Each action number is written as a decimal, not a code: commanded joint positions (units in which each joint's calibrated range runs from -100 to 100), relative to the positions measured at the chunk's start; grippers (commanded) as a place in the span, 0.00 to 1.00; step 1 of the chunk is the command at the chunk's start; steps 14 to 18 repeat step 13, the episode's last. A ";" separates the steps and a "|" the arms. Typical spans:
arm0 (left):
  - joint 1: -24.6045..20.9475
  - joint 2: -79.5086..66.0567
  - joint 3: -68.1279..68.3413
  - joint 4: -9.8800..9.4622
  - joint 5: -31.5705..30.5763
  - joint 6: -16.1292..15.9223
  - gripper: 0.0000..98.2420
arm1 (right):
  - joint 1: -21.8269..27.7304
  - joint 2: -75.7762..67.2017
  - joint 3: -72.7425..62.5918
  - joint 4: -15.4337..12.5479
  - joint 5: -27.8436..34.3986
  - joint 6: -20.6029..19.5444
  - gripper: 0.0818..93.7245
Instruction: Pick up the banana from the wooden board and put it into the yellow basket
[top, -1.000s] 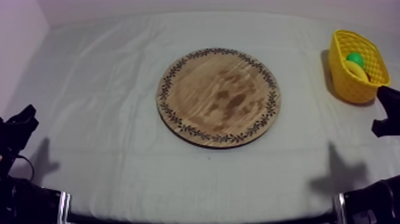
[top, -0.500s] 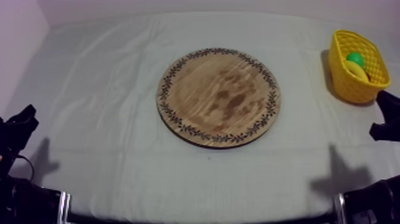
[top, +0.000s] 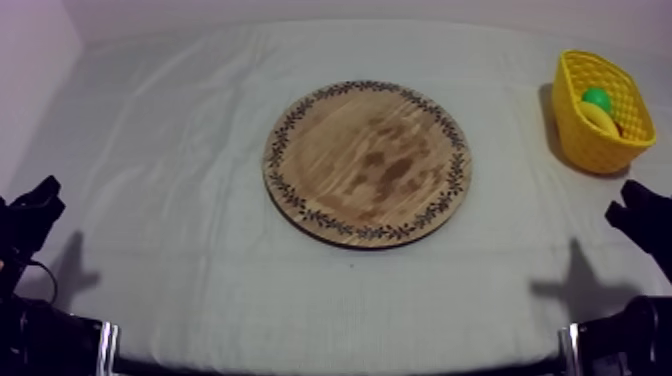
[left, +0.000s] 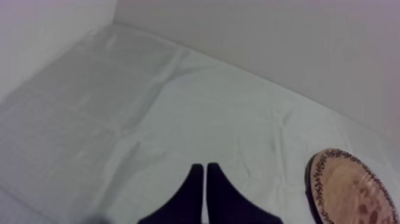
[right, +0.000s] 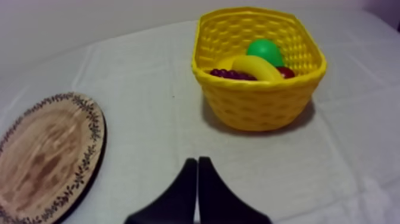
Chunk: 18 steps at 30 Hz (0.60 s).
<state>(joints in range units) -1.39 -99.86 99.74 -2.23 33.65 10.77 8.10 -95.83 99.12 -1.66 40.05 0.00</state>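
The yellow banana (right: 257, 67) lies inside the yellow basket (right: 257, 98), beside a green pear (right: 265, 51), dark grapes (right: 231, 74) and a small red fruit (right: 286, 72). From above, the basket (top: 600, 140) stands at the table's far right with the banana (top: 600, 119) in it. The round wooden board (top: 367, 163) (right: 50, 155) with its patterned rim lies bare in the middle; its edge also shows beside each gripper (left: 354, 190). My right gripper (right: 197, 161) is shut on nothing, short of the basket, low at the right edge (top: 625, 208). My left gripper (left: 205, 168) is shut too, resting at the lower left (top: 45, 190).
The grey-white cloth (top: 180, 150) covers the table, with walls behind and at the left. Black parts of the arms (top: 50, 335) (top: 620, 340) sit along the front edge.
My right gripper has come down toward the table, shifting slightly left and to the front. The left arm, board and basket have not moved.
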 joint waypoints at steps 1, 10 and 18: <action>-0.02 0.03 0.04 0.01 -0.02 -0.01 0.00 | -0.05 -0.01 0.03 0.15 0.21 -2.21 0.01; -0.02 0.03 0.04 0.01 -0.02 0.03 0.00 | -0.06 -0.01 0.50 0.17 -1.42 1.06 0.01; -0.02 0.03 0.04 0.01 -0.02 0.01 0.00 | -0.06 -0.01 0.53 0.17 -1.53 0.81 0.01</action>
